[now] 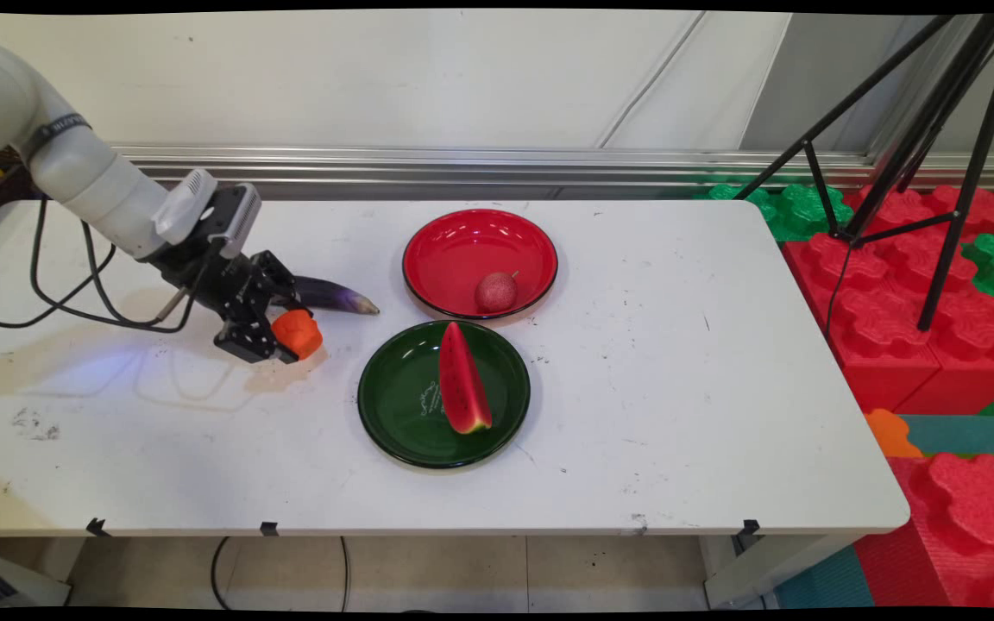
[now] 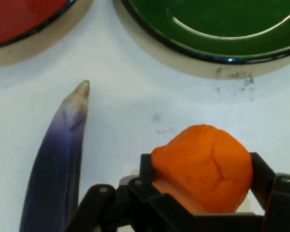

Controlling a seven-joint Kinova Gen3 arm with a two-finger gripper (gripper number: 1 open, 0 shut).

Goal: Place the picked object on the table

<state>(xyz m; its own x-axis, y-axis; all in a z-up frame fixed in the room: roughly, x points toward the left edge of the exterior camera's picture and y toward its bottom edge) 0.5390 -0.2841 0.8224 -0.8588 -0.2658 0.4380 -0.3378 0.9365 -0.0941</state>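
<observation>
Item: orange toy fruit (image 2: 203, 166), clamped between the fingers of the gripper (image 1: 286, 336), held low over the white table (image 1: 678, 414) left of both plates. Purple eggplant (image 1: 333, 297) is laid just beside. Watermelon slice (image 1: 462, 384) is seated in green plate (image 1: 393, 405); lychee (image 1: 495, 291) in red plate (image 1: 454, 250)

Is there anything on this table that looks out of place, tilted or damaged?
Nothing is spilled or broken. The watermelon slice lies in the green plate and a small reddish fruit in the red plate, but the purple eggplant lies on the bare table, beside the gripper, which grips an orange piece.
</observation>
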